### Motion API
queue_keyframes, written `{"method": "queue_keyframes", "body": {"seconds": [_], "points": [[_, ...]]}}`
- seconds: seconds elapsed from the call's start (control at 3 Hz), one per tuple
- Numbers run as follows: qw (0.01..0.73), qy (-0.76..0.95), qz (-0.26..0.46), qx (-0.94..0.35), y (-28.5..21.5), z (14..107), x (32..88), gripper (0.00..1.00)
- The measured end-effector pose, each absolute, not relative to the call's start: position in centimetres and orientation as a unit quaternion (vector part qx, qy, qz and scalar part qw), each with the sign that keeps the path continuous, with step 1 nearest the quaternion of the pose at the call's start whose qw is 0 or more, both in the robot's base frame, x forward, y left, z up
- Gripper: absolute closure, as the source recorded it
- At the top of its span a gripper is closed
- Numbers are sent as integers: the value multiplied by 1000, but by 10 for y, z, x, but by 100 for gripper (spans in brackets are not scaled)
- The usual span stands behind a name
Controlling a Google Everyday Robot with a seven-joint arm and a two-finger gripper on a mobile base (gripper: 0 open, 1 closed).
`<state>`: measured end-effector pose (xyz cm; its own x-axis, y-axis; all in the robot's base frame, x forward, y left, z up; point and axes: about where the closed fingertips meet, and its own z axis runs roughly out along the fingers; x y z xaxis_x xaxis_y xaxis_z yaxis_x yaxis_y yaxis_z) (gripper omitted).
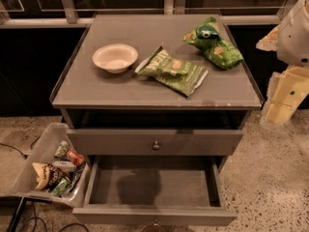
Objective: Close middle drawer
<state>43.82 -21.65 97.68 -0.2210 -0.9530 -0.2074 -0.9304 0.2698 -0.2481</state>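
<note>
Middle drawer [154, 187] pulled far out at bottom of view, plain grey inside showing, below top drawer [155, 141]. Gripper [282, 100] off cabinet's [96, 93] right corner, well apart from middle drawer; wide open. White bowl [115, 57] and green chip bags [174, 70] on top.

Gripper [282, 100] hangs right of open middle drawer [154, 185]

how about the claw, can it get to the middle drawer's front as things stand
Probably yes. The claw hangs right of the cabinet, beside its top; the middle drawer stands pulled out, its front panel unobstructed. The snack bin sits left of it, off the path.
</note>
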Motion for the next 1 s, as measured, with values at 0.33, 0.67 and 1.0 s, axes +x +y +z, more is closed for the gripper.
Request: {"method": "queue_keyframes", "body": {"seconds": [0.33, 0.67, 1.0], "points": [[160, 781, -35, -603, -216, 977, 438, 0], [173, 777, -34, -605, -217, 974, 436, 0], [188, 769, -16, -611, -212, 948, 428, 17]]}}
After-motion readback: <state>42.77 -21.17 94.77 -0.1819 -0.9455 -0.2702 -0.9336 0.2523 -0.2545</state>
